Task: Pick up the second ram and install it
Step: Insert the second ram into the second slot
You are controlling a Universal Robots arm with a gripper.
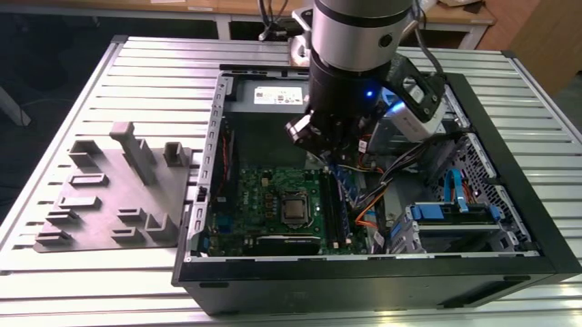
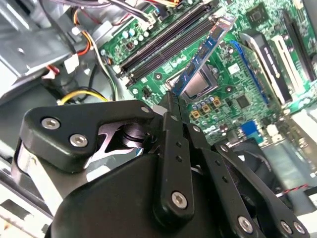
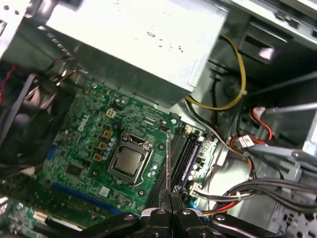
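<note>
Now, jaws tight on the second ram (image 2: 202,53), edge-on over the motherboard (image 3: 79,148), beside its long black slots (image 3: 184,151).

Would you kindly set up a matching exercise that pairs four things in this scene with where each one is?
Things:
1. long, narrow blue-green memory stick
2. grey moulded plastic fixture
3. square silver processor
4. grey metal power supply box

Places:
A. on the slatted metal table, outside the black computer case
B. in its socket on the green motherboard
C. gripped in the black pincer, above the motherboard
D. inside the case, next to the motherboard

Pairs: 1-C, 2-A, 3-B, 4-D
</note>
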